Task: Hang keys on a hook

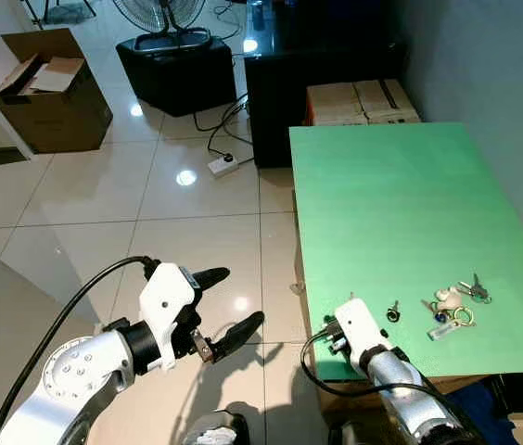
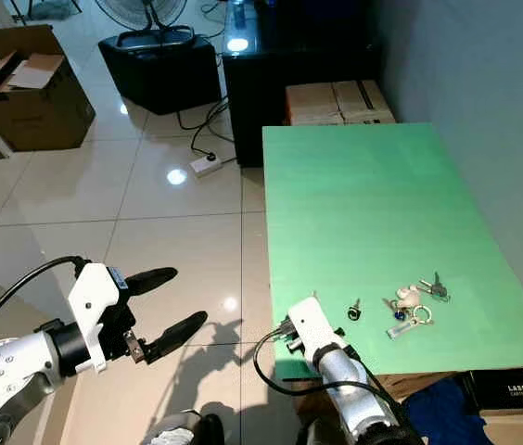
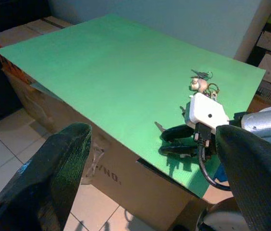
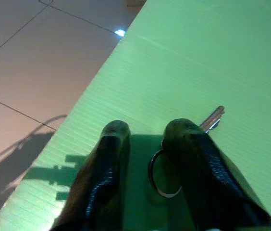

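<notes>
At the near left, over the pale tiled floor (image 1: 104,204): left gripper (image 1: 227,306), black fingers spread wide, holding nothing | near edge of the flat green table top (image 1: 401,204): right gripper (image 4: 147,163), fingers slightly parted over a small silver key on a metal ring (image 4: 212,118) | just right: bunch of keys with cream charm (image 1: 453,304) | far left: open brown cardboard box (image 1: 53,93)

We saw even indoor light in the head views, sharp and free of motion blur. Round glare spots shone on the glossy floor tiles (image 1: 185,177), and the left gripper (image 1: 229,306) cast a soft dark shadow on the floor beneath it. The green surface (image 1: 410,222) was brightly and evenly lit. In the wrist views the near black fingers (image 3: 54,178) were out of focus, and the right gripper (image 4: 142,139) threw a shadow onto the surface.
</notes>
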Available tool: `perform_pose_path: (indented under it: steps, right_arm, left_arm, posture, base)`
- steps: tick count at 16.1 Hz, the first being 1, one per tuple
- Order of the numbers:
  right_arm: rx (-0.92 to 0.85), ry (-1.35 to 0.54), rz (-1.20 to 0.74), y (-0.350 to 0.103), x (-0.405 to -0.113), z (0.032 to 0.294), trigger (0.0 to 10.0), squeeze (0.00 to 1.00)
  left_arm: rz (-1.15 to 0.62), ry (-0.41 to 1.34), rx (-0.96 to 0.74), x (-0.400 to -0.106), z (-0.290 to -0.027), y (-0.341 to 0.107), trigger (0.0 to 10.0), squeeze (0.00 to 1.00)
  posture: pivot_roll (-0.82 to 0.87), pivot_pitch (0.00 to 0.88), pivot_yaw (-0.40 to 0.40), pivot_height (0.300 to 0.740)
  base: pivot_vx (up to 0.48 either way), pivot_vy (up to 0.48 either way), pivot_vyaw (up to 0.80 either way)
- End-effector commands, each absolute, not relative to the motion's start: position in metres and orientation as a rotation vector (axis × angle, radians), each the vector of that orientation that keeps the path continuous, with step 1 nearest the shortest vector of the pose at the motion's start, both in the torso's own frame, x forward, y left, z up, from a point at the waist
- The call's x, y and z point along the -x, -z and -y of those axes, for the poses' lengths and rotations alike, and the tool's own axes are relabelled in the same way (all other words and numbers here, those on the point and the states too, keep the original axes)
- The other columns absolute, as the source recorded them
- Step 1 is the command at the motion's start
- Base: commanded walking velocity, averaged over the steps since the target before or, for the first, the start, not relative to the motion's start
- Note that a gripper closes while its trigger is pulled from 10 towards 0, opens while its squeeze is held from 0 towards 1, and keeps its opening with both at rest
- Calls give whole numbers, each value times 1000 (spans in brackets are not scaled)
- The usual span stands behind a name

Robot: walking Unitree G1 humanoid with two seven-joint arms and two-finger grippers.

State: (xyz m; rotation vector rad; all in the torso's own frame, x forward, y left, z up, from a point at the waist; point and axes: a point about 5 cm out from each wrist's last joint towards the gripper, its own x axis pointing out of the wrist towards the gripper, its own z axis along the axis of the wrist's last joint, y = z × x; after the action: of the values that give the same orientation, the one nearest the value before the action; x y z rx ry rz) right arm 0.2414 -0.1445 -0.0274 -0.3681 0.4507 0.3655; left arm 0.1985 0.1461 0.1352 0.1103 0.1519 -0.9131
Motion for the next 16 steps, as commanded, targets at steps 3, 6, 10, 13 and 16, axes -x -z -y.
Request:
perform_pose_path:
  steps: [3,6,10,13,16]
  right_arm:
    - [352,-364,-434,26,-239,144,0,0]
    - [348,-322,-407,23,-240,146,0,0]
    - [412,-185,-283,7,-246,159,0,0]
    - [447,-160,-284,8,-244,162,0,0]
    - [426,-168,-253,2,-237,165,9843,0]
  left_arm:
    - [-148,919,-110,-198,-145,-136,10000,0]
    - [-139,913,-118,-201,-145,-137,10000,0]
    - [-134,908,-123,-202,-145,-137,10000,0]
    - [-131,911,-122,-203,-144,-137,10000,0]
    - [-118,897,-136,-206,-145,-138,10000,0]
  posture:
    - [129,96,87,740]
    - [134,97,87,740]
    - [132,94,91,740]
    - [127,93,92,740]
    - [133,88,86,740]
  base:
    - [0,0,0]
    - [0,0,0]
    - [0,0,0]
    - [0,0,0]
    - [0,0,0]
